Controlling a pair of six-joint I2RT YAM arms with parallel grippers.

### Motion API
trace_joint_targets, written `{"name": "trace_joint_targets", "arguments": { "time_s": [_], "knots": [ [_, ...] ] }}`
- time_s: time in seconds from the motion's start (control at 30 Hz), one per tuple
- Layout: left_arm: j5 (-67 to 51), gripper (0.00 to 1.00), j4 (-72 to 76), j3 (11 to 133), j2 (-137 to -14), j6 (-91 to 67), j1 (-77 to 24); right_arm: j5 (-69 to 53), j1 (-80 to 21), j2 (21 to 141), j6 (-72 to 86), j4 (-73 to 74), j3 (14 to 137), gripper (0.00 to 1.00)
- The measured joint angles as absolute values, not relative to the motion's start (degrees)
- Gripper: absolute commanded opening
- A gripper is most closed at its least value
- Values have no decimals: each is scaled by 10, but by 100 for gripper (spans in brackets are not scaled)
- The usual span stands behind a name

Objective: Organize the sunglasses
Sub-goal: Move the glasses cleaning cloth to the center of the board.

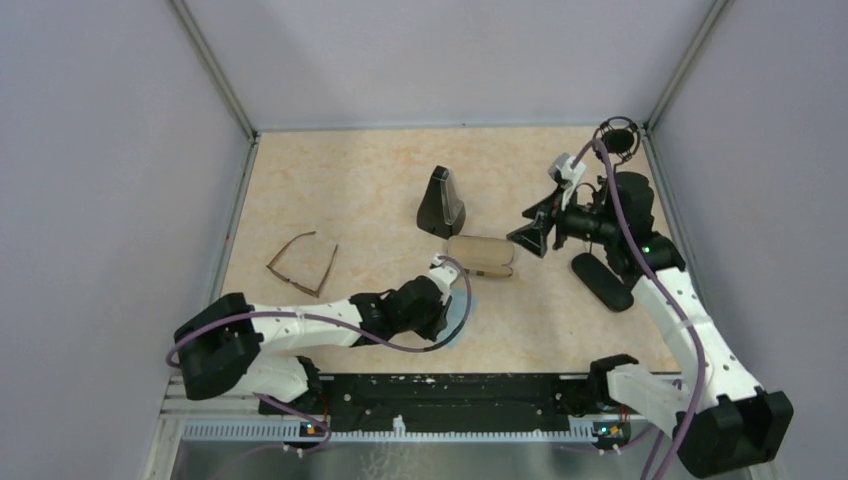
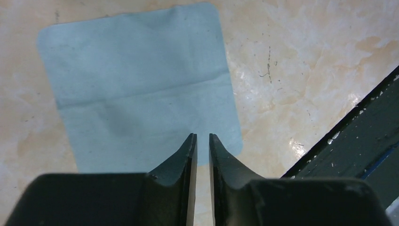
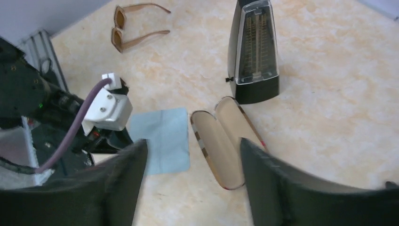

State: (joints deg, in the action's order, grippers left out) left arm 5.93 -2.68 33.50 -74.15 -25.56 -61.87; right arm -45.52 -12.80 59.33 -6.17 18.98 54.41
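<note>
Your left gripper (image 2: 202,137): nearly closed at cloth (image 2: 136,80) lower edge, grip unclear | right gripper (image 3: 190,143): wide, empty | pinch low, lift slowly.

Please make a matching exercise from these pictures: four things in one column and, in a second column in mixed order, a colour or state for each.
Things:
1. cloth
2. sunglasses
3. metronome
4. long case

Descriptions:
A. lying open, nothing inside
B. black, standing upright
C. light blue, lying flat
D. brown frame, temples unfolded

Pairs: 1-C, 2-D, 3-B, 4-A
</note>
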Motion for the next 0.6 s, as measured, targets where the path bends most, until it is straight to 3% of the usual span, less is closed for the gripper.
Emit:
{"name": "trace_joint_targets", "arguments": {
  "time_s": [0.07, 0.1, 0.2, 0.6],
  "knots": [
    [58, 12, -32, 349, -771, -251, -630, -456, -124, 555, -68, 187, 523, 3],
    [58, 10, -32, 353, -780, -249, -632, -452, -123, 540, -76, 188, 512, 0],
    [57, 5, -36, 366, -808, -243, -638, -421, -123, 493, -87, 187, 467, 13],
    [45, 0, -33, 391, -861, -245, -669, -309, -121, 461, -94, 160, 405, 29]
  ]
}}
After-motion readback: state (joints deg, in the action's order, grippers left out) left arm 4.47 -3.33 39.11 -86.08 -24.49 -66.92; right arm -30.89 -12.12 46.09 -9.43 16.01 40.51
